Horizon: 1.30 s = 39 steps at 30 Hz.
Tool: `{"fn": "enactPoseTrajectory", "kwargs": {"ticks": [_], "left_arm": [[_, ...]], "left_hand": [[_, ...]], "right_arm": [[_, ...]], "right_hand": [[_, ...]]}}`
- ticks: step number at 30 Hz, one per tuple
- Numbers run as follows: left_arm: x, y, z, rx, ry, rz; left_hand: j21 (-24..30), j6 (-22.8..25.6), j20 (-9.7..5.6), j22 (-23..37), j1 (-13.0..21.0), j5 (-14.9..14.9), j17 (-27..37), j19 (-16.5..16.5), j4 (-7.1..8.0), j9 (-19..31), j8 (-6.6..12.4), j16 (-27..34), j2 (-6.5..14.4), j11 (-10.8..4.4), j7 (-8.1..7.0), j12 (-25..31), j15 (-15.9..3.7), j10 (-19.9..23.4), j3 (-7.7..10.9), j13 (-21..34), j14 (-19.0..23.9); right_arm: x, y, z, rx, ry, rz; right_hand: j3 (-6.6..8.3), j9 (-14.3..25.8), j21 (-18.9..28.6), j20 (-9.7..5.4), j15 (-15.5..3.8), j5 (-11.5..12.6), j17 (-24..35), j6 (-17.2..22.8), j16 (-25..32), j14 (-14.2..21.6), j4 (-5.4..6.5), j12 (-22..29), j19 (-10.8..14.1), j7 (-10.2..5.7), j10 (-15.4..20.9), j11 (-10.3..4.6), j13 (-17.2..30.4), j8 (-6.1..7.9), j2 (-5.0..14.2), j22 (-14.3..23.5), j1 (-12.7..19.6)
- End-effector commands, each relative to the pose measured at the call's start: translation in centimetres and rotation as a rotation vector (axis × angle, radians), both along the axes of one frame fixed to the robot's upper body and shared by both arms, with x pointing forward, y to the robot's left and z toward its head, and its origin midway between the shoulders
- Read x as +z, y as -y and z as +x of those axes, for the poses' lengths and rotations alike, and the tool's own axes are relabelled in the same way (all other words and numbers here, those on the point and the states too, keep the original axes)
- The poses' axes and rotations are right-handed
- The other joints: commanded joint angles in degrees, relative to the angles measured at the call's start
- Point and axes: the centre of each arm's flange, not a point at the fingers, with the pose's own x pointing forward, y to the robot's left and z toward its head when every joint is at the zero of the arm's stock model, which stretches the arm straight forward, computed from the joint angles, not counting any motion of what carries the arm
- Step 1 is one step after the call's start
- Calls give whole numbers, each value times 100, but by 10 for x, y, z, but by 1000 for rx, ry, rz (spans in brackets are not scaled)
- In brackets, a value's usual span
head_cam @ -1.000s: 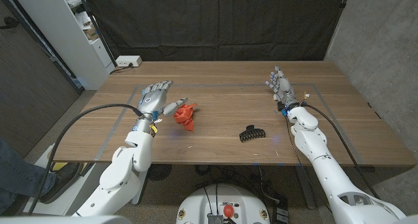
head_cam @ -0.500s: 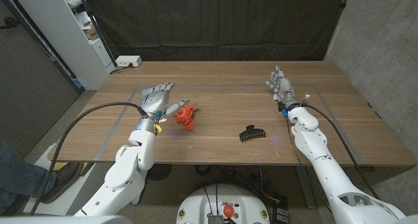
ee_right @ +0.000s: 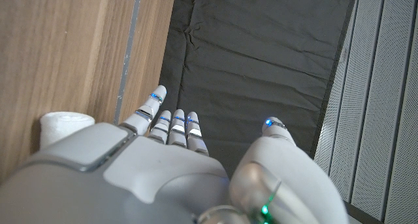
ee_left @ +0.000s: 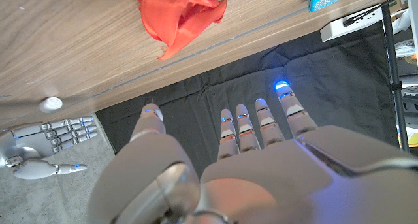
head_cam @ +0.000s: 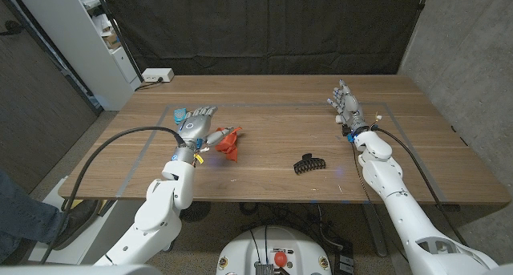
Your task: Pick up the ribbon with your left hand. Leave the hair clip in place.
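head view: red ribbon [head_cam: 228, 141] lies bunched on the table [head_cam: 272, 115], left of centre. left hand [head_cam: 195, 124] sits just beside it on its left side, fingers apart, nothing in them; thumb reaches toward the cloth, contact unclear. black clip [head_cam: 307, 163] lies to the ribbon's right and nearer the table's front edge, apart from it. right hand [head_cam: 345, 103] waits over the far right part of the table, fingers apart, holding nothing, well away from both things.

left wrist view: ribbon [ee_left: 175, 10] sits ahead of the spread fingertips [ee_left: 283, 89], not yet between them. right hand [ee_left: 40, 140] shows small at the picture's edge.

right wrist view: right hand [ee_right: 170, 175] with fingers straight beside the table surface, nothing held.

judged step: closing in for the grasp, lift not begun.

to do it well:
- bring the hand further over the bunch so thumb and fingers come down on opposite sides of it, not on one edge.
- cloth is soft and will likely squash and slip; aim for the thick middle, not a loose tail.
- close fully before lifting; a weak pinch may let folds drag out.
- lift straight up; sweeping right risks trailing cloth toward the clip.
- leave the right hand parked.
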Motion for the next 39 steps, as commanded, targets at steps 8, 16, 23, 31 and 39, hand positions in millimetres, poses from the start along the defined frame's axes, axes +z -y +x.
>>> {"fn": "enactPoseTrajectory", "kwargs": {"ticks": [8,16,23,31,39], "left_arm": [[-11,4,13,13,-69,-6],[-15,7,20,17,-91,-5],[-18,13,23,20,-99,15],[-24,16,27,17,-123,21],[-28,20,31,22,-141,27]], "left_hand": [[40,42,24,6,124,40,20,78,-42,26,-30,-5,-3,-47,-4,18,-9,37,32,22,39],[32,66,26,1,150,39,21,105,-43,27,-29,-6,7,-67,2,21,-6,47,43,28,53],[8,79,28,-8,183,33,24,116,-44,28,-35,-5,18,-81,-5,30,-62,75,59,37,84],[-17,102,29,-15,212,28,25,111,-46,29,-35,-22,32,-87,2,34,-57,92,74,43,61],[-40,141,30,-20,238,23,27,109,-46,30,-29,-28,44,-124,4,38,-59,108,88,49,65]], "right_arm": [[2,1,1,-1,-5,-7],[1,2,2,-1,-6,-2],[-1,2,2,-2,-6,4],[-1,2,3,0,-6,3],[1,1,5,3,-5,1]], "right_hand": [[1,9,-43,13,5,32,18,72,44,24,-26,-28,58,4,46,-3,14,26,67,16,2],[-3,9,-62,15,3,32,17,75,43,27,-29,-38,65,-1,48,7,15,23,70,16,3],[-7,9,-81,16,2,33,16,80,41,30,-33,-46,70,0,55,2,16,21,72,16,4],[-12,10,-97,18,2,32,15,83,38,30,-35,-54,79,-4,58,4,16,19,72,17,2],[-17,10,-117,19,4,33,14,86,35,30,-39,-63,84,-2,61,-3,17,17,74,17,3]]}}
